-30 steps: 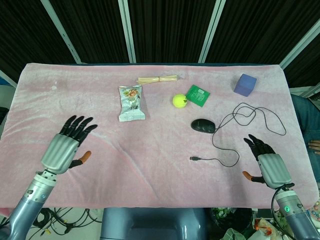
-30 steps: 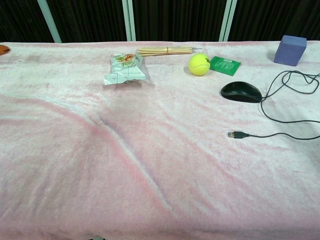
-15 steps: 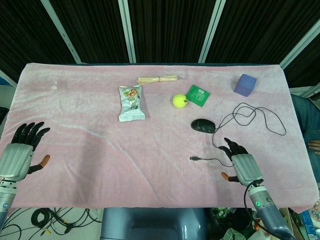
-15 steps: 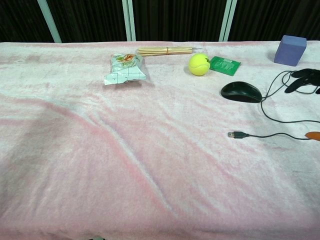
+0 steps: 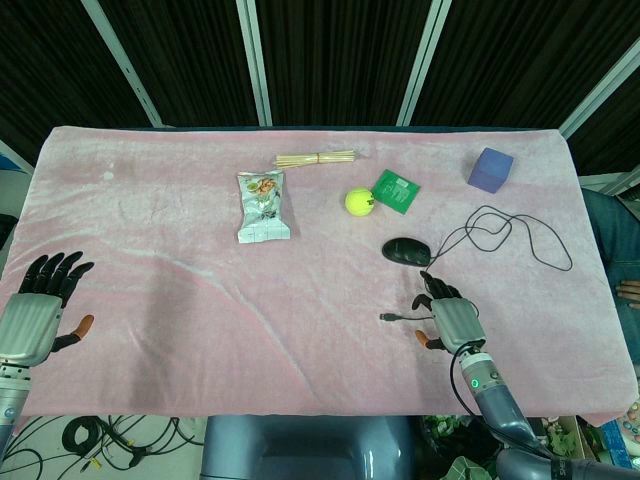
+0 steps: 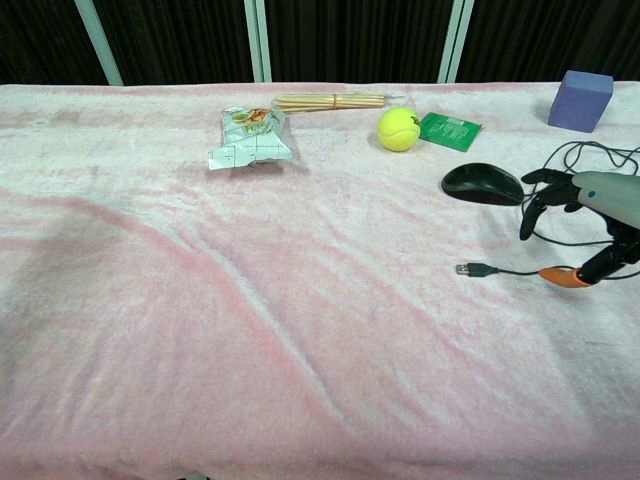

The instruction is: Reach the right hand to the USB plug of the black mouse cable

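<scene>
Right robot hand hovers just beside the USB plug, fingers spread, holding nothing, thumb seemingly over the cable; left robot hand open, empty.

The light is bright and even, coming from above. The pink cloth shows soft grey shadows in its folds. Both pictures are sharp, with no glare. The back is black and dark.
</scene>
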Available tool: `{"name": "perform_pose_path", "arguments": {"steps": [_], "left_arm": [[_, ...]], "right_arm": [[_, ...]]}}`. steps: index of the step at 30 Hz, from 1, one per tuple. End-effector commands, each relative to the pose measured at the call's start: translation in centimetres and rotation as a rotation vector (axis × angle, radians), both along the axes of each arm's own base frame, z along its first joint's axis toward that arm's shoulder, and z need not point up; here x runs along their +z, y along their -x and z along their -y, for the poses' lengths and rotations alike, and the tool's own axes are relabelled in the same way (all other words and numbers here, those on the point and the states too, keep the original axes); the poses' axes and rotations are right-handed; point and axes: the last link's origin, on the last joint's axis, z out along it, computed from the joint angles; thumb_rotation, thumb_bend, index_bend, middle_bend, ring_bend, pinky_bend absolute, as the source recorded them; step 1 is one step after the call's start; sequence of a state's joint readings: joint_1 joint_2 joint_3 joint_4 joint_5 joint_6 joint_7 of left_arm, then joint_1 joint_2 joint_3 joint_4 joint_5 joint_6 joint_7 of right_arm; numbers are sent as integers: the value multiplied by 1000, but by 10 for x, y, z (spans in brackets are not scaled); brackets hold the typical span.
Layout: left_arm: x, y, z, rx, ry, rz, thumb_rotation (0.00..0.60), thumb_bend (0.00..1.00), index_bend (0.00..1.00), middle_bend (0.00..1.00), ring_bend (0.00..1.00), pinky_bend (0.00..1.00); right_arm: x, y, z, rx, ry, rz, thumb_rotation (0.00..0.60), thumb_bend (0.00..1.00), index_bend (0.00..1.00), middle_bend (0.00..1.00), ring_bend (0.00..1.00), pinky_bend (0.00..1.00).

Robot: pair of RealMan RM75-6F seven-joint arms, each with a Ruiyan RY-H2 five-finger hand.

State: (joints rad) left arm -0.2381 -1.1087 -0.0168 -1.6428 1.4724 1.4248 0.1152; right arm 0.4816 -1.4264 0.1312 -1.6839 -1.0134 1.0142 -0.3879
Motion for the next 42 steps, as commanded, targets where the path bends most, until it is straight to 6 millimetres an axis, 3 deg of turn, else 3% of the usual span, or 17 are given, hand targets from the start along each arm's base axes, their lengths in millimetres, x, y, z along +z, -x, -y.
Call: {"name": "perform_pose_path", "arguments": {"steps": [1,27,42], "left_arm": [[-1,1,0,1,3,-2,600,309,130,53,0,0],[-1,2,-2,0,-9,-8,600,310,130,53,0,0],[-1,3,-3,11,-14,-11,600,310,131,53,0,0]], "right_arm": [[-8,-1,6,-17,8,12,600,239,445,0,78,150],[-45,-5,14,-84,0,109,600,246,503,0,78,150],[-54,-8,19,-87,1,131,600,259,537,0,78,150]]}}
